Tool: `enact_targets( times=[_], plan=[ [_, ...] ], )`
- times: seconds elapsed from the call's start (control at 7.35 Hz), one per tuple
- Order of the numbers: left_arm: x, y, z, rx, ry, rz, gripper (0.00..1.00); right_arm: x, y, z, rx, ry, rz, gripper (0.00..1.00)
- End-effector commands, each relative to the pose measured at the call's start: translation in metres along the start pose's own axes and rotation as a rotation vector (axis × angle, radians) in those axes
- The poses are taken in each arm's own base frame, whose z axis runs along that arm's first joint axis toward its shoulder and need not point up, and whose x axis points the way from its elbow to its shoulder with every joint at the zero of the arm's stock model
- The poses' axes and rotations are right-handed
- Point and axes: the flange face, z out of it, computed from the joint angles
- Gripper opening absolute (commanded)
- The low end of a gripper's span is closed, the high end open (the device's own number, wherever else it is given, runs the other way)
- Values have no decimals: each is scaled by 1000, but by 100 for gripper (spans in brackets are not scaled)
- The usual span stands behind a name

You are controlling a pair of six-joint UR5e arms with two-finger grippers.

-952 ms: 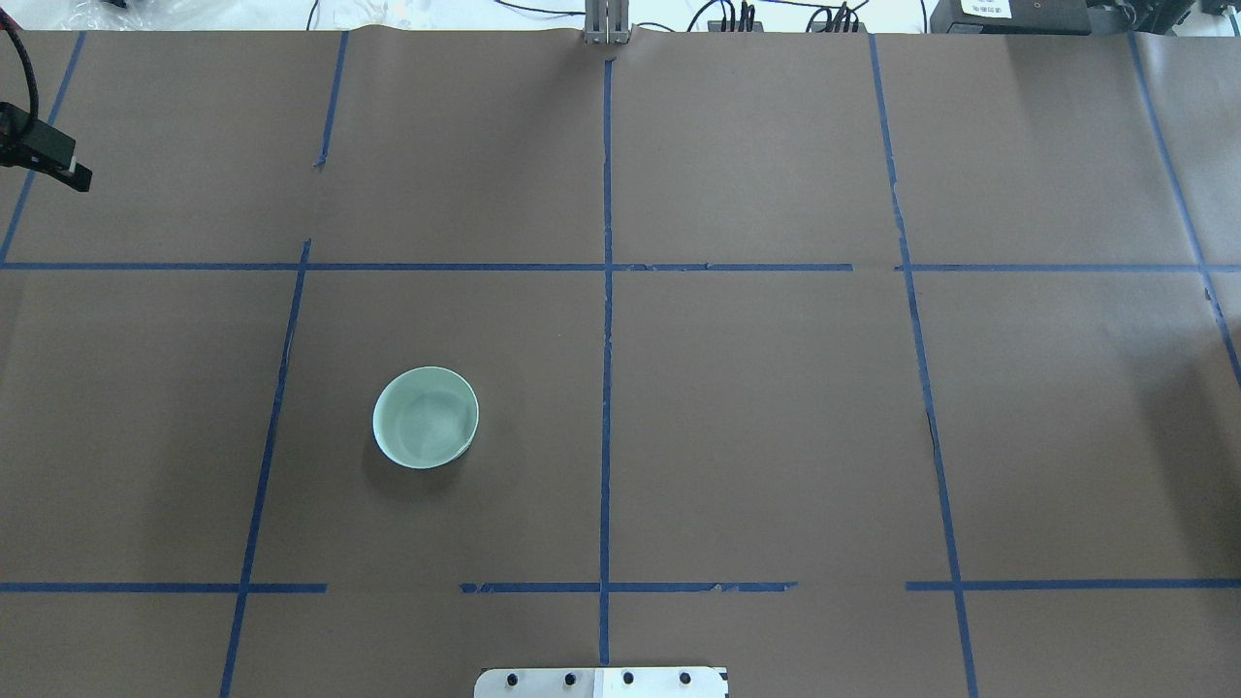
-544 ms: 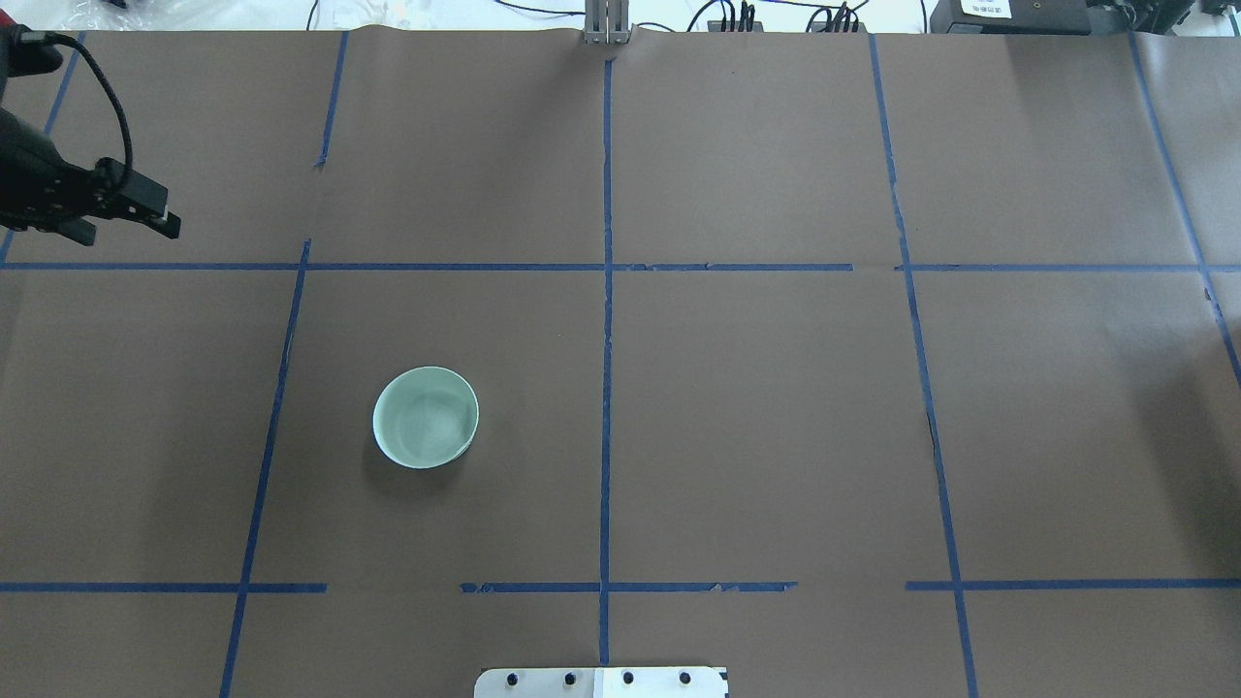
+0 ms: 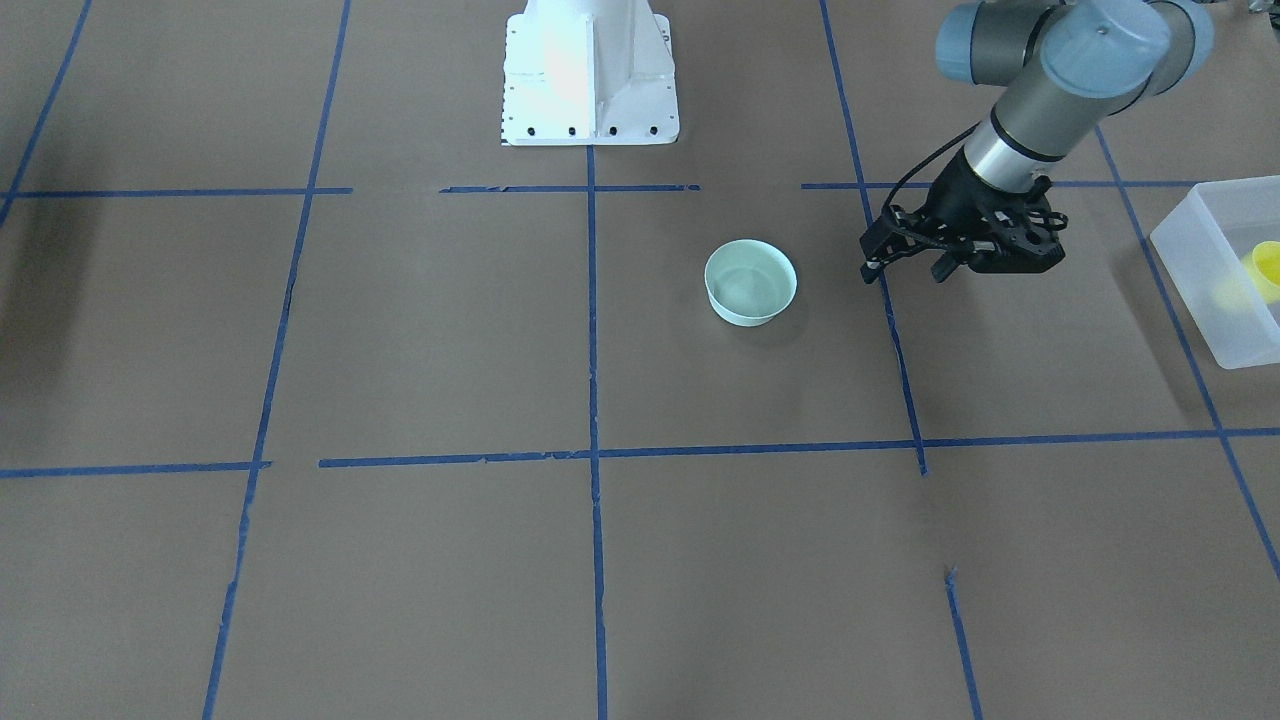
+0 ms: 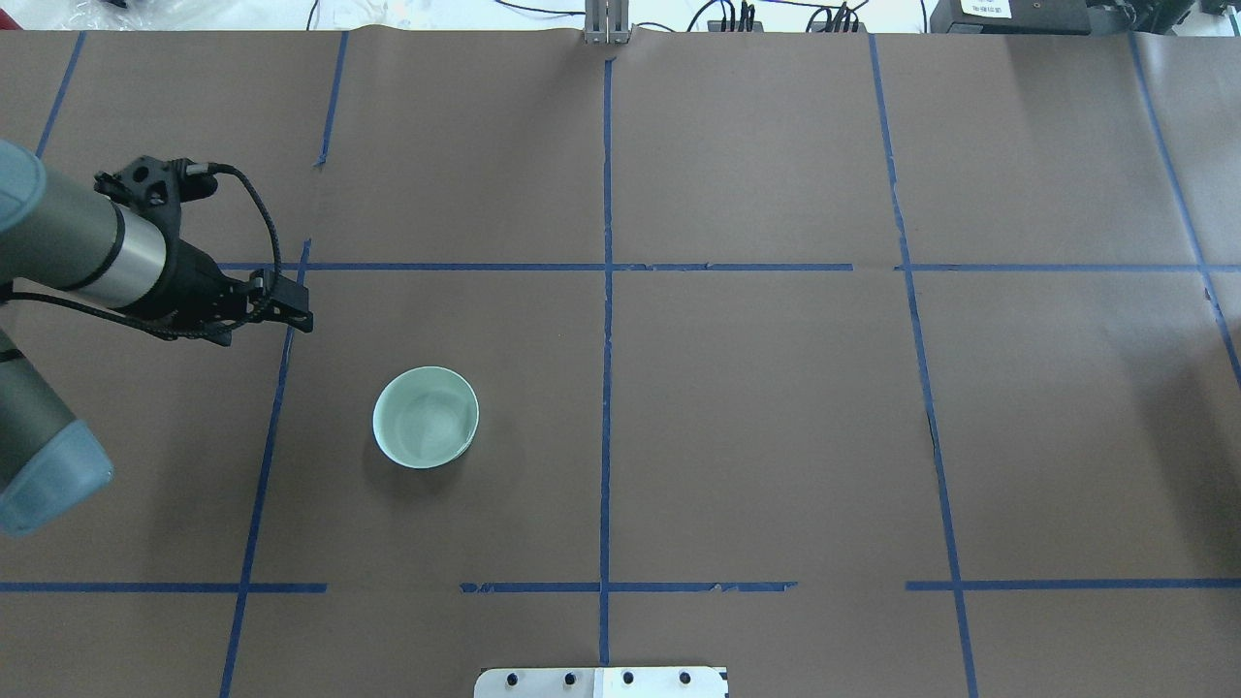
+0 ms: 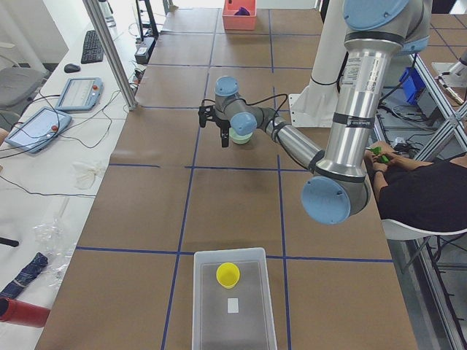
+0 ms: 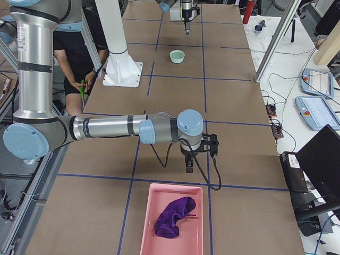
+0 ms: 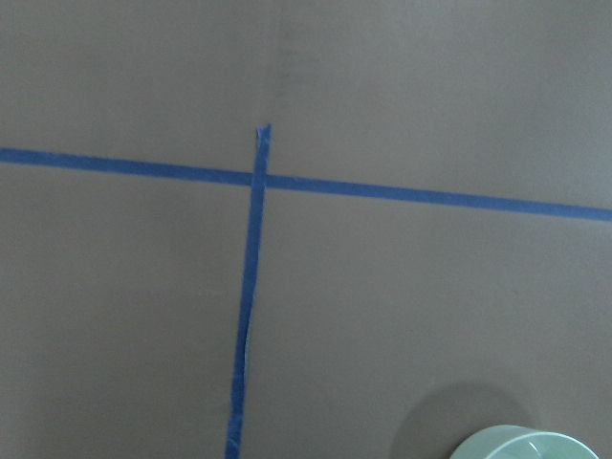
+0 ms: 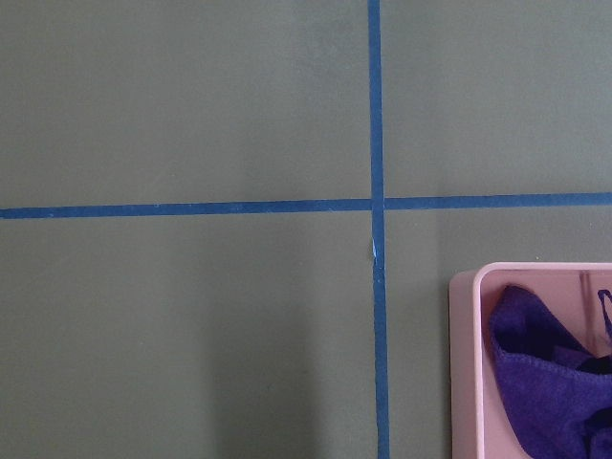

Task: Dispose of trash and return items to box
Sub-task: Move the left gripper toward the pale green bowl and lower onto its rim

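Observation:
A pale green bowl [image 4: 426, 417] stands upright and empty on the brown table; it also shows in the front view [image 3: 750, 282] and at the lower edge of the left wrist view [image 7: 526, 445]. My left gripper [image 4: 296, 318] hovers left of and beyond the bowl, apart from it, and looks open and empty [image 3: 900, 272]. The yellow cup [image 5: 228, 274] sits inside the frosted white bin [image 5: 198, 306] at the table's left end, also seen in the front view [image 3: 1268, 268]. My right gripper [image 6: 188, 167] shows only in the exterior right view; I cannot tell if it is open or shut.
A pink tray [image 6: 159, 223] holding a purple cloth [image 6: 172, 215] lies at the table's right end, just under the right gripper, with its corner in the right wrist view [image 8: 469, 363]. A small white item [image 5: 232, 305] lies in the bin. Blue tape lines cross the table.
My left arm has swung in from the far left edge, moving right and nearer to the robot's side, toward the bowl. The bowl has not moved.

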Motion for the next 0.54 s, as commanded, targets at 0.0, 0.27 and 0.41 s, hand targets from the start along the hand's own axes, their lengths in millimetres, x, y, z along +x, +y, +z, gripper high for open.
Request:
enact_targets(
  times=[0.0, 0.27, 0.41],
  plan=[
    [59, 54, 49, 1, -9, -45, 100, 0, -1, 1, -1, 0, -1, 100],
    [69, 84, 95, 1, -65, -72, 100, -1, -1, 2, -3, 1, -3, 100],
    [70, 87, 111, 7, -89, -71, 98, -1, -1, 2, -3, 1, -3, 100]
  ],
)
